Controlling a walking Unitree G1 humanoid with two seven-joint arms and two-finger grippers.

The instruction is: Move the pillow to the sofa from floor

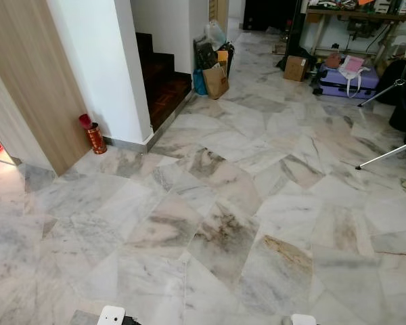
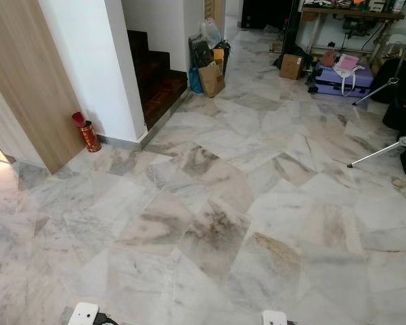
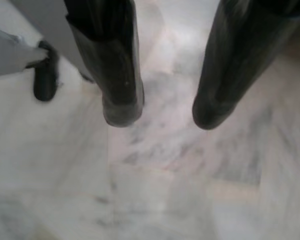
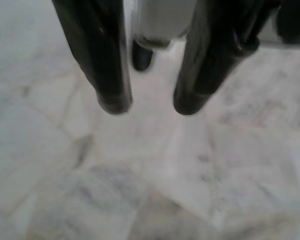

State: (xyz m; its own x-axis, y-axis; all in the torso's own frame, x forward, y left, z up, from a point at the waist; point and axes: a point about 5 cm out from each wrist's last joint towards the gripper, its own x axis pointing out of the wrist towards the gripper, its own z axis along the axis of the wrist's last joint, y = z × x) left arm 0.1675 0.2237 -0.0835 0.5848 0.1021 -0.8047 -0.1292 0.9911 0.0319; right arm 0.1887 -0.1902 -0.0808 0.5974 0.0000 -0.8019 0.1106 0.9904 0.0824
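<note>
Marble floor [image 1: 216, 217] stretches ahead of me. My left gripper [image 3: 162, 116] hangs over the marble, its two black fingers [image 3: 120, 100] apart with nothing between them. My right gripper [image 4: 149, 106] also hangs over the floor, open and empty. The white tops of my arms peek in at the bottom edge of the eye views, the left arm [image 1: 111, 315] and the right arm [image 1: 302, 319].
A white wall corner [image 1: 115, 74] with a wood panel [image 1: 34, 88] stands at left, a red canister [image 1: 95, 135] at its foot. Dark stairs [image 1: 164, 81] rise behind. Bags [image 1: 215, 74], a cardboard box [image 1: 296, 68], a purple suitcase [image 1: 348, 80] and tripod legs [image 1: 386, 156] lie farther off.
</note>
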